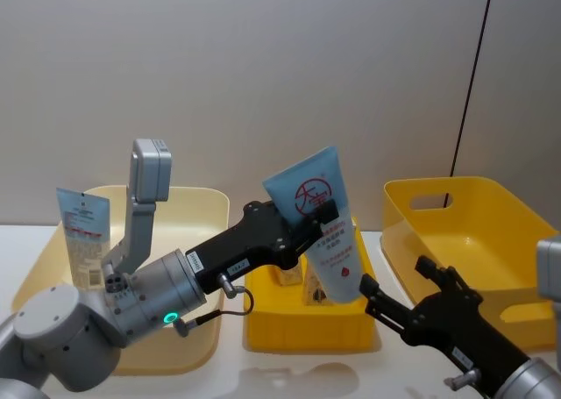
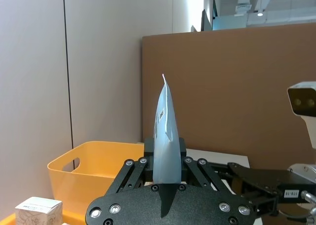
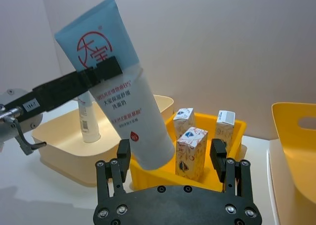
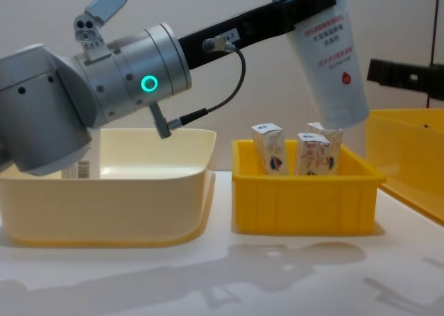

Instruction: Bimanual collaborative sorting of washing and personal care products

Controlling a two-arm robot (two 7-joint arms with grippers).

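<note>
Squeeze tube point(image 1: 320, 232): tilted, cap end down, above yellow bin point(image 1: 307, 331).
Left gripper point(image 1: 328, 213): clamped on tube's upper part, over bin.
Right gripper point(image 3: 171, 154): fingers apart, at bin's right side.
Cartons point(image 4: 313, 155): upright inside bin.

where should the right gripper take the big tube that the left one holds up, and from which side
Take the tube on its white lower body, below the left gripper clamped near the blue top. Come from the robot's right with the open right gripper straddling its width; that rounder end hangs free, tilted, above the cartons.
</note>
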